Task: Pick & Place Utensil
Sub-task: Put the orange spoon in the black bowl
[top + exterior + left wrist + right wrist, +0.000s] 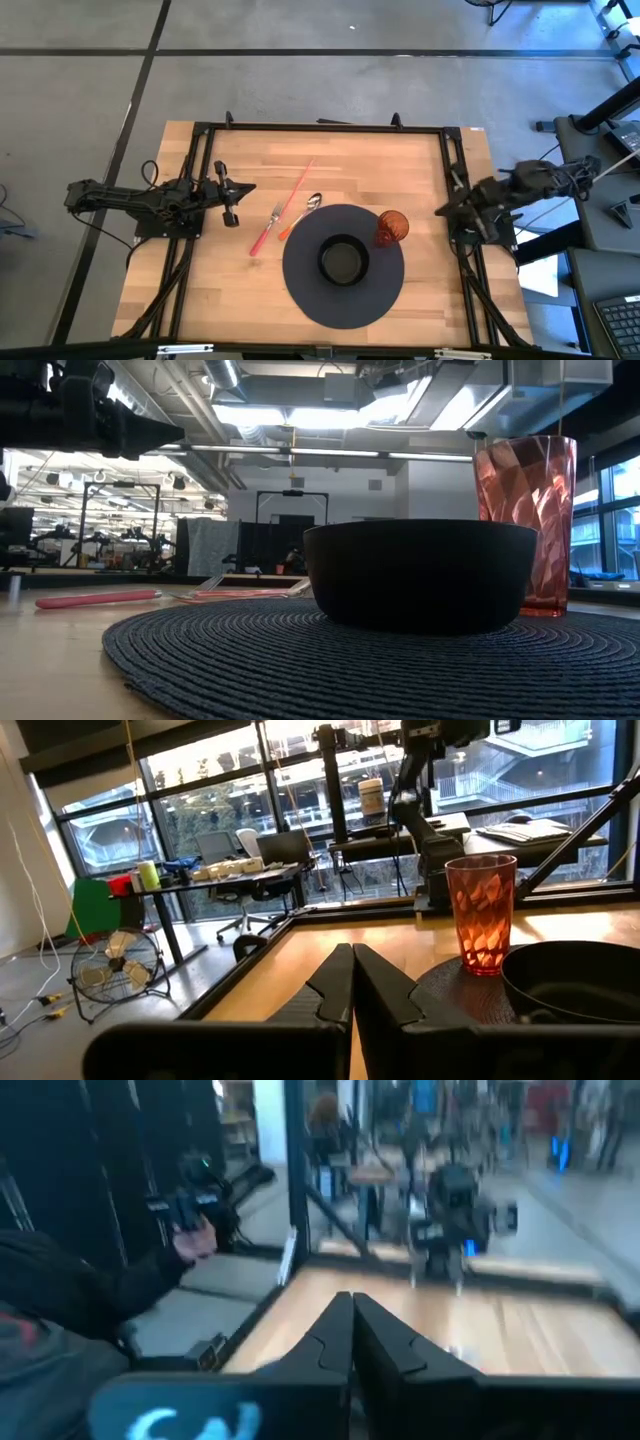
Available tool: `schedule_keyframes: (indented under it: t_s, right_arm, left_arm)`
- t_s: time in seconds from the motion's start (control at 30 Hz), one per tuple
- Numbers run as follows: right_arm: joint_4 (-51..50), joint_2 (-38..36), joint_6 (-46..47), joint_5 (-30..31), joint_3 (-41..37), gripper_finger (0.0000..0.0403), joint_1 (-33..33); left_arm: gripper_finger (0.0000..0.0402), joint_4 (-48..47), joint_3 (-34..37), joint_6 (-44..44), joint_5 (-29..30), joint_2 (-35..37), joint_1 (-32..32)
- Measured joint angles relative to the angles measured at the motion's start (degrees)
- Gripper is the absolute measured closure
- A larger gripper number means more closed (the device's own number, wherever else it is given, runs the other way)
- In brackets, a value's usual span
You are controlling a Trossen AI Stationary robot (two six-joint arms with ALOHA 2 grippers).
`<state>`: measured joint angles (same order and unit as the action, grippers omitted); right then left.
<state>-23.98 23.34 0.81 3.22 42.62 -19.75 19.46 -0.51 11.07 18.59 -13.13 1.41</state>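
Three utensils lay on the bare wood of the desk, left of the mat and toward the far edge. A long, thin pink stick (301, 184) ran on a diagonal. A fork (267, 229) with a pink handle and pale tines sat beside it. A spoon (301, 214) with a silvery bowl and an orange handle had its handle end just touching the mat's rim. None of them was held.

One round placemat (301, 293), dark and woven in ribbed rings, filled the middle near the front edge. One black bowl (343, 260), smooth and low-walled, sat at its centre. One red tumbler (392, 228), faceted and see-through, stood upright on the mat's right part.

The left gripper (232, 201) hovered over the desk's left edge, fingers (335, 982) pressed together on nothing. The right gripper (447, 209) hung at the right edge, fingers (336, 1332) likewise together and empty.
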Motion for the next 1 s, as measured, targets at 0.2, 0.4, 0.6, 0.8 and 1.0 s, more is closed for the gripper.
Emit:
schedule_keyframes:
  t_s: [0.2, 0.4, 0.6, 0.8, 1.0]
  right_arm:
    - [2.38, -8.33, -4.16, 3.02, -7.43, 0.0399, 0.04]
    - [9.68, -14.57, -5.74, 1.69, -14.54, 0.0399, 0.04]
    - [15.55, -17.74, -5.24, 1.77, -22.23, 0.04, 0.06]
    - [19.34, -20.14, -2.89, 6.19, -26.26, 0.0401, 2.05]
    - [20.3, -20.95, -2.31, 4.68, -29.88, 0.0402, 5.31]
  left_arm:
    - [0.04, 0.02, 0.02, -0.02, 0.0, 0.0, 0.0]
    - [0.04, 0.0, 0.01, 0.0, 0.0, 0.0, 0.0]
    - [0.04, 0.01, 0.02, 0.01, 0.0, 0.0, 0.0]
    - [0.04, 0.01, 0.01, 0.05, 0.0, 0.0, 0.0]
    - [0.04, 0.0, 0.02, 0.11, 0.0, 0.0, 0.0]
